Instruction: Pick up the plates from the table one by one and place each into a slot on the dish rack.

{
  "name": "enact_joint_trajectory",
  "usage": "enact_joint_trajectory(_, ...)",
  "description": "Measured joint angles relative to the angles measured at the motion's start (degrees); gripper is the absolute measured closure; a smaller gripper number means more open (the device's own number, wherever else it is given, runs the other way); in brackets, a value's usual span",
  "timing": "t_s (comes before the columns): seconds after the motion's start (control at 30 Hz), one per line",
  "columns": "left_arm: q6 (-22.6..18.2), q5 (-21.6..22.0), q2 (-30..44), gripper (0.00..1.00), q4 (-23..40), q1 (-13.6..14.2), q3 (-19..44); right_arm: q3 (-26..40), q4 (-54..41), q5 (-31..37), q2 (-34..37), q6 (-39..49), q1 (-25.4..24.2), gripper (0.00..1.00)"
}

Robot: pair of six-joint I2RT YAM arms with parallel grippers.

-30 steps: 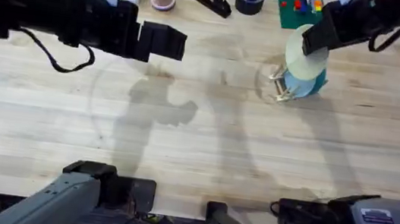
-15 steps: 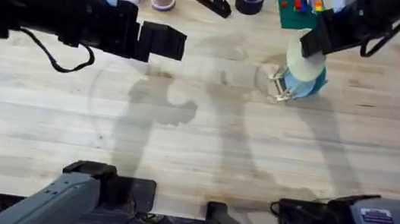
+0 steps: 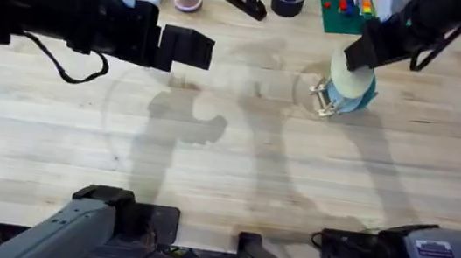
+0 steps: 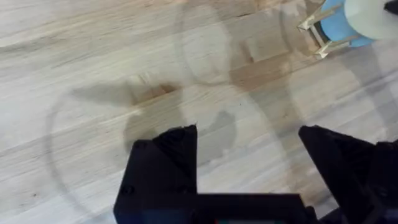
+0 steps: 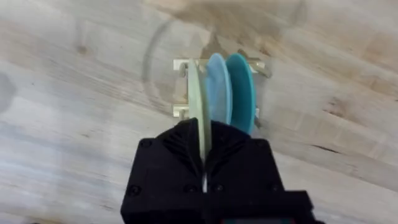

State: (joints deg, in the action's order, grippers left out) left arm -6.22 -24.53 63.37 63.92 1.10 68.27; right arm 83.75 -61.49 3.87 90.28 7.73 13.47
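Presently, item: cream plate (image 5: pixel 198 102), round, thin, plain, plastic-looking.
Location: being lowered on edge into the dish rack (image 3: pixel 327 99), at about two o'clock on the table (image 3: pixel 234 173) in the overhead view.
Neighbours: a pale blue plate (image 5: pixel 218 87) and a teal plate (image 5: pixel 242 90), upright in the slots just beside it.
Right gripper (image 5: pixel 203 146): clenched on the cream plate's upper rim, one finger on each face.
Left gripper (image 4: pixel 249 162): jaws spread, grasping nothing, hovering over bare wood at about ten o'clock, well apart from the rack.
Weight: judged light; a rim pinch should carry it.
Stiffness: judged rigid, unlikely to flex or chip.
Surface: smooth and probably slippery, so a pinch near the rim's edge could let it swing.
Best hold: top of the rim, fingers flat on both faces, as now.
Seating: the plate's lower edge is not yet fully down between the sticks.
Risk: the rack looks light and may shift if nudged.
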Motion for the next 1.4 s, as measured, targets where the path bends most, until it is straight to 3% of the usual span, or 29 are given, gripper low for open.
enact_joint_trajectory(1.4, 0.0, 0.2, 0.0, 0.005, 0.0, 0.0, 0.0, -1.0, 0.0, -0.5, 6.3, 0.2, 0.1, 0.966)
